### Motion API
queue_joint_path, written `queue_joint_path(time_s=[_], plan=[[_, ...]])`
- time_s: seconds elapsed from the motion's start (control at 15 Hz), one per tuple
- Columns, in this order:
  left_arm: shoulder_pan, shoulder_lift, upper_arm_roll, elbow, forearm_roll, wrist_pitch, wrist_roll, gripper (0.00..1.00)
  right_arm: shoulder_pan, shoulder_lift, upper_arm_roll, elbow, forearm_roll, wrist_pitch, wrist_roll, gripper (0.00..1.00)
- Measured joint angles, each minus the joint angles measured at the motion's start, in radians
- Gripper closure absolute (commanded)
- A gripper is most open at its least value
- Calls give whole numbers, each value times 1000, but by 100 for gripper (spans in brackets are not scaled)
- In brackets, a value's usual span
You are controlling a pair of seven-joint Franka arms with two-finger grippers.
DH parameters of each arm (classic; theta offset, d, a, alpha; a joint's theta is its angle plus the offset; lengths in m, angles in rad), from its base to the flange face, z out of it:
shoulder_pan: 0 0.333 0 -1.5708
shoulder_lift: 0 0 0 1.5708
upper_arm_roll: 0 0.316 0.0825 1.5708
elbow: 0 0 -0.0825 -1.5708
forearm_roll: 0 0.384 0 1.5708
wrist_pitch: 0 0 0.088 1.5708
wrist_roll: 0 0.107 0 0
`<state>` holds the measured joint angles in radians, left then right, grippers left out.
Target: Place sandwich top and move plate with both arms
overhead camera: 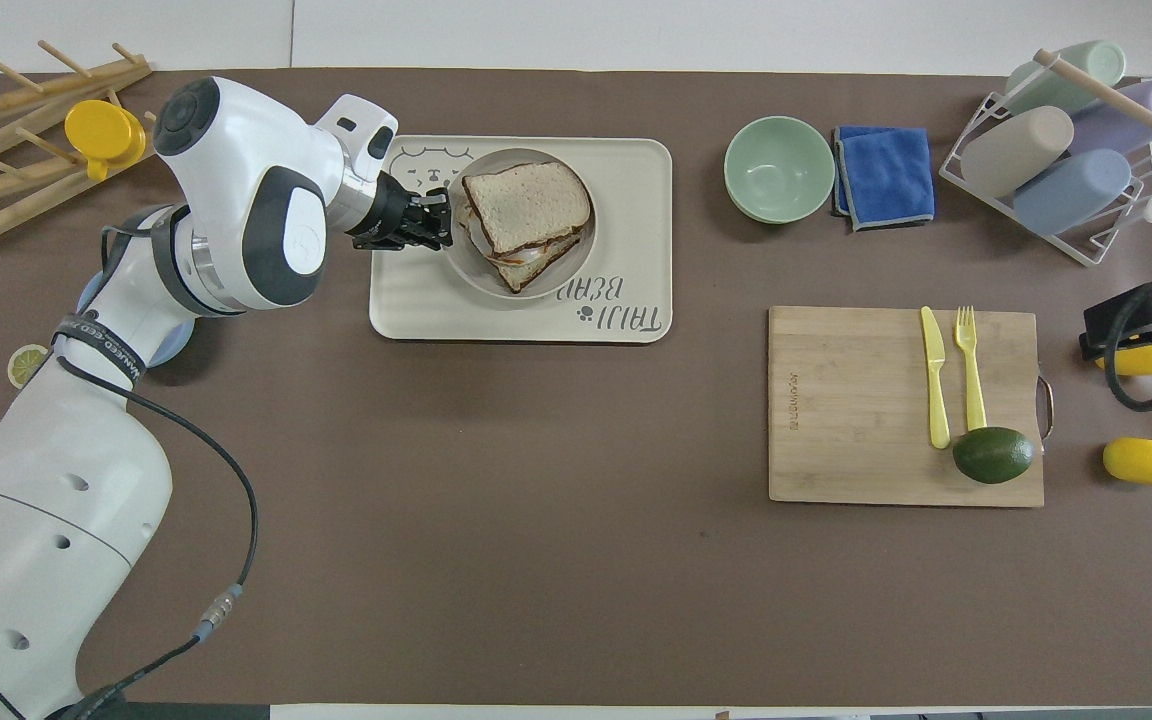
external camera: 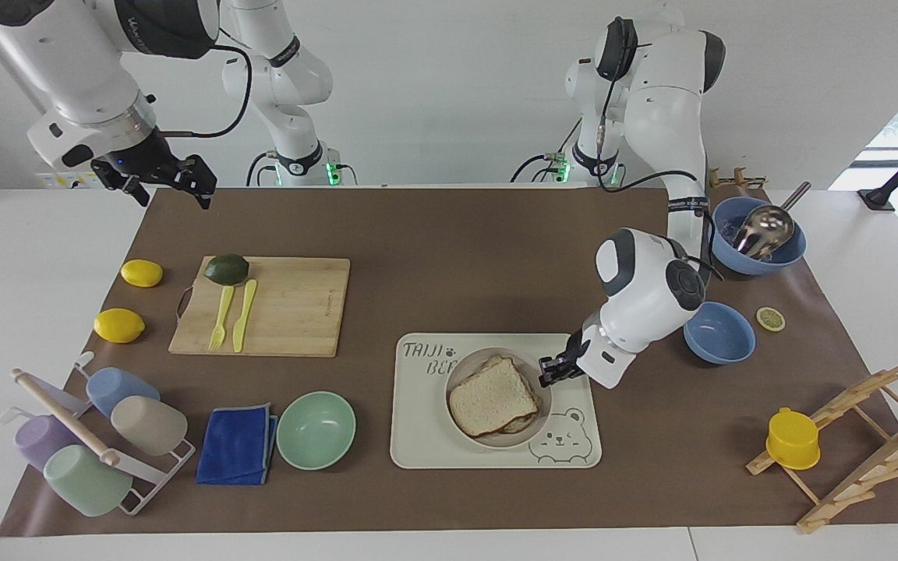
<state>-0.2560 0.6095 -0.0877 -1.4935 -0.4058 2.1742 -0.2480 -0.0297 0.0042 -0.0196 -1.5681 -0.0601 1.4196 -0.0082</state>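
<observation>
The plate (external camera: 471, 360) lies on or just above the cream bear tray (external camera: 433, 444); I cannot tell which. The sandwich top (external camera: 492, 396) lies on the lower slice and filling in the plate. My left gripper (external camera: 549, 372) is just opening at the plate's rim at the side toward the left arm's end. In the overhead view the left gripper (overhead camera: 441, 217) meets the plate (overhead camera: 576, 262) beside the sandwich top (overhead camera: 526, 205), over the tray (overhead camera: 626, 180). My right gripper (external camera: 172, 187) waits open in the air over the right arm's end of the table, near a lemon (overhead camera: 1136, 360).
A mint bowl (external camera: 316, 429) and blue cloth (external camera: 236, 444) lie beside the tray. A cutting board (external camera: 285, 308) holds an avocado, fork and knife. Two lemons (external camera: 118, 325), a cup rack (external camera: 98, 440), blue bowls (external camera: 719, 333) and a wooden rack with a yellow cup (external camera: 792, 439) stand around.
</observation>
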Motion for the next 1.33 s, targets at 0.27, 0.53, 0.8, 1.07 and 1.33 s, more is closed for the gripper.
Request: queue_joint_path(time_s=[0.27, 0.53, 0.8, 1.07, 1.33], plan=[[6, -3, 3, 5, 8, -17, 1, 0, 1, 0, 1, 0, 0, 0, 0, 0], [34, -10, 7, 61, 9, -113, 3, 0, 2, 0, 2, 0, 0, 0, 0, 0], [70, -114, 44, 87, 18, -227, 2, 0, 6, 0, 2, 0, 0, 0, 0, 0], [85, -252, 98, 86, 150, -393, 2, 0, 6, 0, 2, 0, 0, -1, 0, 0], [86, -372, 120, 86, 253, -528, 2, 0, 6, 0, 2, 0, 0, -1, 0, 0]])
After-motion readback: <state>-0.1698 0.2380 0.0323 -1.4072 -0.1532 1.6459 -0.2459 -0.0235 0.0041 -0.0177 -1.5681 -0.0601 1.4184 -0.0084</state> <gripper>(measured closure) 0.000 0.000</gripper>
